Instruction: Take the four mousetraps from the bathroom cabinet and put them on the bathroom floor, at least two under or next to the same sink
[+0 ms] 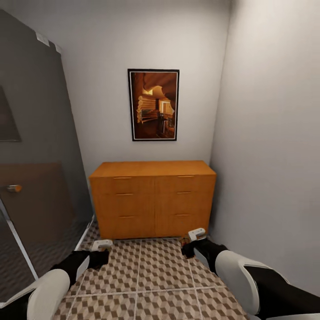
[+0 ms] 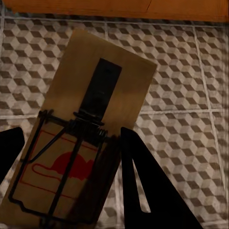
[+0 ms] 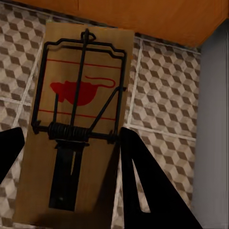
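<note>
While the cabinet point(image 1: 152, 199) stands shut against the far wall, a mousetrap is held in each gripper above the floor point(image 1: 146, 284). Seen from the left wrist, the left trap point(image 2: 81, 138) is a flat tan wood board carrying dark wire, a coiled spring, a black metal tab and a red mouse print; it is clamped between the dark fingers point(image 2: 152, 191) of the left gripper point(image 1: 103, 245). From the right wrist, the right trap point(image 3: 78, 124) is shown with the same board, wire frame and red print, gripped likewise by the right gripper point(image 1: 197, 234), whose black fingers point(image 3: 152, 191) are closed on the board's edges. Both boards hang over tiles printed with brown, beige and white cubes and divided by pale grout lines.

Six flat drawer fronts with slim bar handles are presented by the orange-brown wood cabinet, its smooth top bare. A dark-framed picture point(image 1: 153, 105) of a timber interior is hung above it on the pale wall. A glass shower screen point(image 1: 35, 169) with a metal edge is set at the left, and a plain grey wall point(image 1: 271, 155) closes in the right side just beside the right arm.
</note>
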Motion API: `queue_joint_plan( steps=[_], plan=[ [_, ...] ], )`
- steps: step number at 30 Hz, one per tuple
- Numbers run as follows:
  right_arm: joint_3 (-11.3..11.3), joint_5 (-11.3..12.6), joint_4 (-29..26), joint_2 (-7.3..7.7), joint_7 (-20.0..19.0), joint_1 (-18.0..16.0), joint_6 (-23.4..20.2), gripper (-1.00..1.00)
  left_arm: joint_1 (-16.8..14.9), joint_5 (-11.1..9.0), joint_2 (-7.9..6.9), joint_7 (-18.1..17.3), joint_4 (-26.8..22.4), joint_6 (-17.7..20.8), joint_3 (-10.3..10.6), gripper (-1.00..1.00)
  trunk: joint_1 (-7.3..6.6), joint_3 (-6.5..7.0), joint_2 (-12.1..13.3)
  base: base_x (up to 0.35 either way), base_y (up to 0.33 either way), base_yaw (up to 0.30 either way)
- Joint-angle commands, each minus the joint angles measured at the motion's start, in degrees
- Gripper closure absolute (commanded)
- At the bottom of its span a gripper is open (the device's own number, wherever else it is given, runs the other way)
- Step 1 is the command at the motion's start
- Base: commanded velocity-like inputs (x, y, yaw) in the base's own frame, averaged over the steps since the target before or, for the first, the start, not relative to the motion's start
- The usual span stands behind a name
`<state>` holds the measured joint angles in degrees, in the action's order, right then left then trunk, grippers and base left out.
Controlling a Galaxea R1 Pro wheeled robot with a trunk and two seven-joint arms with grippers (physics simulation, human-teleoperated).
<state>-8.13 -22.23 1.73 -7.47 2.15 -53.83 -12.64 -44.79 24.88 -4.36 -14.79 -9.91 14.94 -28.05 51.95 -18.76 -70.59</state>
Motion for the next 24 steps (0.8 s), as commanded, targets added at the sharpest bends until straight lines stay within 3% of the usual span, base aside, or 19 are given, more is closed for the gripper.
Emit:
queue_joint_plan(
  steps=[1,3,6,9,17,20,24],
  plan=[
    [-0.5,-0.4,0.1,-0.14,1.1,0.3,0.0,1.00,0.0,0.4,-0.04,-0.6,1.4,-0.7,-0.6,1.00,-0.03,-0.07,-0.1,-0.345,0.000,0.194],
    [-0.5,-0.4,0.1,-0.22,1.2,0.4,-0.1,1.00,0.0,0.3,-0.08,-0.6,2.0,-1.3,-0.6,1.00,-0.03,-0.07,-0.1,-0.345,0.000,0.231],
    [-0.5,-0.5,0.2,-1.31,1.4,1.8,-0.3,1.00,0.0,-0.4,-0.31,-0.2,7.3,-6.3,-0.7,1.00,-0.03,-0.07,-0.1,-0.345,0.000,0.266],
    [-0.5,-0.4,0.1,-1.57,1.4,2.2,-0.3,1.00,0.5,-1.4,-0.79,0.7,8.4,-7.2,-0.7,1.00,-0.03,-0.07,-0.1,-0.346,0.000,0.278],
    [-0.5,-0.5,0.2,-2.52,1.5,2.6,-0.3,1.00,3.0,-7.0,-2.17,3.6,9.0,-8.9,-0.7,1.00,-0.03,-0.07,-0.1,-0.345,0.000,0.280],
    [-0.5,-0.6,0.2,-2.52,1.5,4.1,-0.3,1.00,6.4,-9.0,-3.38,4.2,9.1,-12.6,-0.7,1.00,-0.03,-0.07,-0.1,-0.323,0.000,0.280],
    [-0.4,-0.8,0.2,-2.52,1.6,4.8,-0.2,1.00,9.8,-10.0,-4.63,4.2,9.1,-14.9,-0.8,1.00,-0.03,-0.07,-0.1,-0.173,0.000,0.282]
  ],
)
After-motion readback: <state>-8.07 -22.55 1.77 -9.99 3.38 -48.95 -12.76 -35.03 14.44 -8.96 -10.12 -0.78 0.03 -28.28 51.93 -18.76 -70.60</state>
